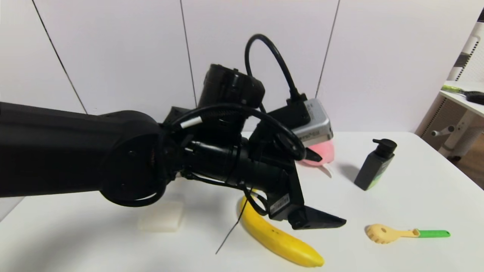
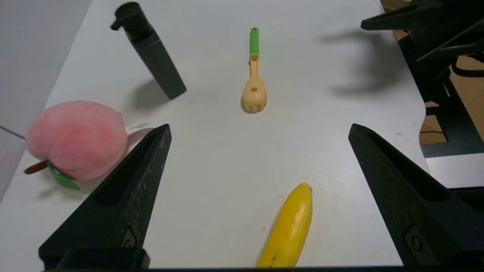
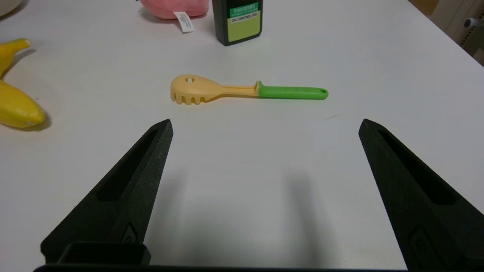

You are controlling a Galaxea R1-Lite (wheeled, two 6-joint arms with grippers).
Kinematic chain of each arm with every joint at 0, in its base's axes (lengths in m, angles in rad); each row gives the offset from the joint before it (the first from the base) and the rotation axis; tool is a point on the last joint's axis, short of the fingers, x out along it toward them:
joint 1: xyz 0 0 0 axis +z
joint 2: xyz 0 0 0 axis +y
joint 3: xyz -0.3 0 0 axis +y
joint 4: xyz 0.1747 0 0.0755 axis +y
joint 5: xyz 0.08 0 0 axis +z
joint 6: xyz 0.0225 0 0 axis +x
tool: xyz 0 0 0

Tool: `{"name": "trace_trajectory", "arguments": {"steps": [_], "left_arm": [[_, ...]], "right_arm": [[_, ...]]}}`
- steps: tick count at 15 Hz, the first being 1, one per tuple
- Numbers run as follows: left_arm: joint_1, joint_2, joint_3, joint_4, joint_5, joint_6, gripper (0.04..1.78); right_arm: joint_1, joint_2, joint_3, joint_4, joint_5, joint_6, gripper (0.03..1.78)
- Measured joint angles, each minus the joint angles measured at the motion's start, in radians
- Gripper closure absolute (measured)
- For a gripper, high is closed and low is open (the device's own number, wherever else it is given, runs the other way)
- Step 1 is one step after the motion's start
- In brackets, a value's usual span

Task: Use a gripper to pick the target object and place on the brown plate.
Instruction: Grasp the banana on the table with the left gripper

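A long curved yellow banana [image 1: 278,236] with dark specks lies on the white table [image 1: 416,196] at lower centre of the head view. Light, smooth-skinned and easily bruised, it likely wants a gentle grip across its thick middle. The left gripper [image 2: 261,132] hovers above it, jaws spread wide, banana tip well below them. The right gripper [image 3: 264,124], also released, waits beside.
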Motion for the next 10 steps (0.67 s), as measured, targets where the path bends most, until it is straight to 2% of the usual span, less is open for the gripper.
{"name": "trace_trajectory", "arguments": {"steps": [4,10], "left_arm": [[-0.004,0.055,0.040,0.059,0.000,0.092,0.13],[0.010,0.100,0.058,0.319,0.023,0.212,0.13]], "right_arm": [[0.000,0.000,0.000,0.000,0.000,0.000,0.11],[0.000,0.000,0.000,0.000,0.000,0.000,0.11]]}}
